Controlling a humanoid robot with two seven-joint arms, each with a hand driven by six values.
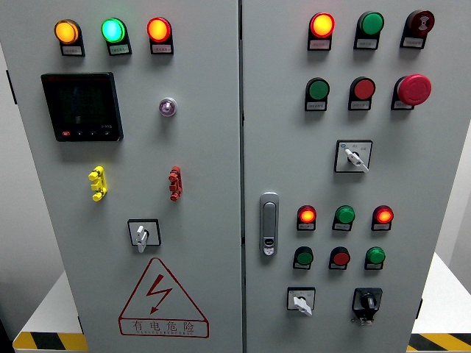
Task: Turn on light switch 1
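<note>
Neither robot hand shows in the head view, so their state cannot be told. Left to right on the grey metal cabinet (199, 243): a white-handled rotary switch (142, 234) on the left door, three more right. Which is switch 1 is unclear; confirm its small label first, then approach squarely.

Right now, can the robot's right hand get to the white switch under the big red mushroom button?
Probably yes, but I can't be sure. Nothing covers the white switch or sticks out in front of it except the red mushroom button above. Neither robot hand is in the picture, so how far the right one must travel is unknown.
</note>
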